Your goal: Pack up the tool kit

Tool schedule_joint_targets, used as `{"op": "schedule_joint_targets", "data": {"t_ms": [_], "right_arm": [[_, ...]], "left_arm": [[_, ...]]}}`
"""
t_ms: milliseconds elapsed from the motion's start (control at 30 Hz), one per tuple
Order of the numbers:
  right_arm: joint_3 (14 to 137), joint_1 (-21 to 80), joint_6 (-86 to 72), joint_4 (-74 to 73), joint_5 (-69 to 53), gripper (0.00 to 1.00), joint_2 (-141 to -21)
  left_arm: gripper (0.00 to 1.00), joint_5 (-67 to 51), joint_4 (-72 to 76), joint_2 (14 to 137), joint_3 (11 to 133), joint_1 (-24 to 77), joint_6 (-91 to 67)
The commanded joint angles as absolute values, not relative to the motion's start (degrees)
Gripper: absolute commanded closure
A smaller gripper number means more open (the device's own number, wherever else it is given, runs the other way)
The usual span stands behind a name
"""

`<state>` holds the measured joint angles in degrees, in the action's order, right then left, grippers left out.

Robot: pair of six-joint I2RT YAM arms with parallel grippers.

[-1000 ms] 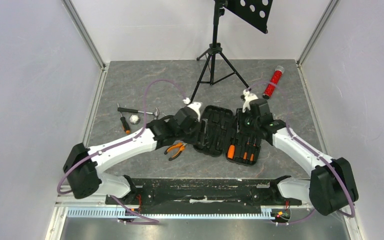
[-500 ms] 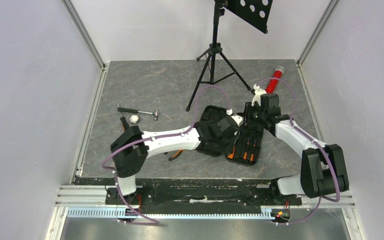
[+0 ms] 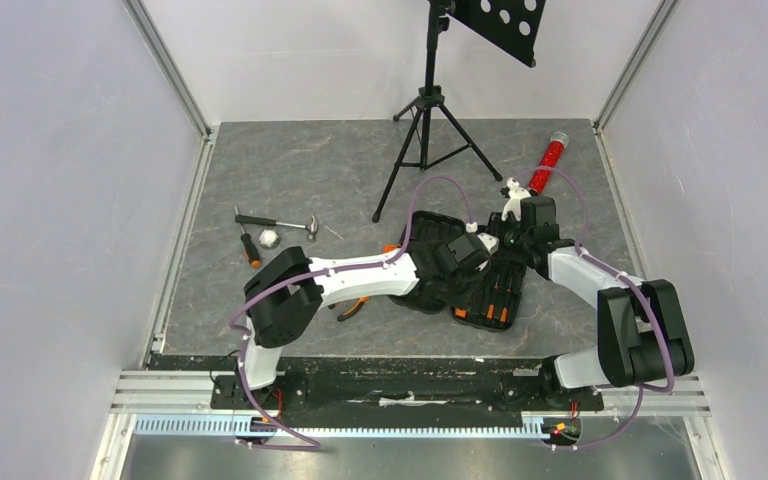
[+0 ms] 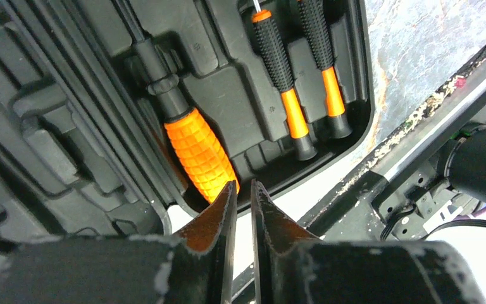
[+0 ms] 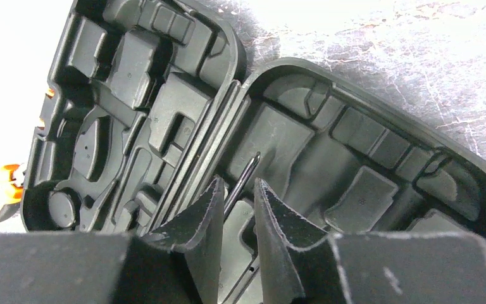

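The black tool kit [image 3: 426, 224] lies open on the grey table. An orange-handled driver [image 4: 199, 149] and two slim screwdrivers [image 4: 293, 95] sit in its right half [image 4: 228, 107]. My left gripper [image 3: 468, 270] [image 4: 243, 187] hangs over that half just above the orange handle, its jaws almost together with nothing between them. My right gripper [image 3: 508, 238] [image 5: 235, 189] hovers over the case's hinge [image 5: 228, 114], narrowly open, with a thin metal shaft [image 5: 245, 170] lying in the case beyond its tips. Outside the case lie the pliers [image 3: 353, 304], a hammer [image 3: 276, 222] and a small screwdriver [image 3: 251, 249].
A black tripod stand [image 3: 426, 110] rises at the back centre. Behind the right arm lies a red glittery tube [image 3: 546, 166]. A small silver piece [image 3: 269, 238] rests by the hammer. Walls close in the left, right and back sides; a black rail [image 3: 400, 385] runs along the near edge.
My left arm swung right across the case, from its left side to its right half, while its jaws closed. The right gripper drew back slightly and the case stayed where it was.
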<state>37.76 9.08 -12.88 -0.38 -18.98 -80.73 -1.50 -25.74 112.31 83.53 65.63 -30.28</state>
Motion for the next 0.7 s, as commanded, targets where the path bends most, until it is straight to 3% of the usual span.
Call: {"op": "schedule_joint_targets", "data": {"t_ms": [0, 233, 667], "right_arm": [[36.68, 8.51, -13.60, 3.15, -20.10, 0.74, -81.39], [35.82, 8.28, -13.30, 4.44, -21.23, 0.78, -82.81], [35.07, 7.46, -15.32, 7.54, -23.60, 0.82, -85.74]], "left_arm": [[0.82, -2.64, -27.42, 114.50, 86.66, 65.88, -29.02], [0.89, -3.25, -28.13, 116.45, 85.37, 65.77, -31.96], [0.92, -4.60, -27.19, 116.69, 83.17, 64.61, -33.98]]}}
